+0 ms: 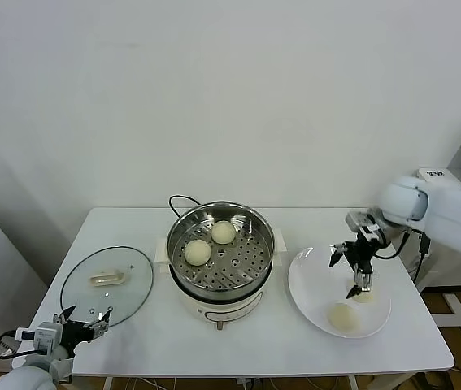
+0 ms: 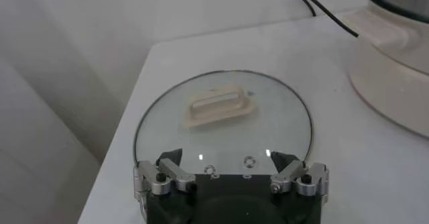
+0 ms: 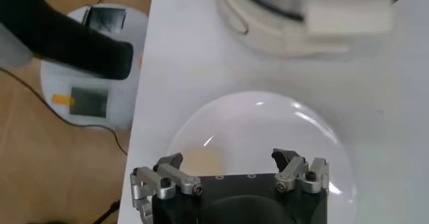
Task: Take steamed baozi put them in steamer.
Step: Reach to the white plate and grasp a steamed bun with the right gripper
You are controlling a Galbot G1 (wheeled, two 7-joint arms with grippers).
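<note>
At the table's near left corner the left gripper (image 1: 84, 323) waits with fingers spread beside the glass lid (image 1: 106, 282). In the middle, two buns (image 1: 197, 252) lie in the steamer (image 1: 220, 246). On the right, the right gripper (image 1: 352, 272) hangs spread over the white plate (image 1: 311, 276), where two more buns (image 1: 343, 316) rest.

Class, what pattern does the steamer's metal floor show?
The steamer floor shows regular rows of small round holes in shiny steel, best seen from the head view.
</note>
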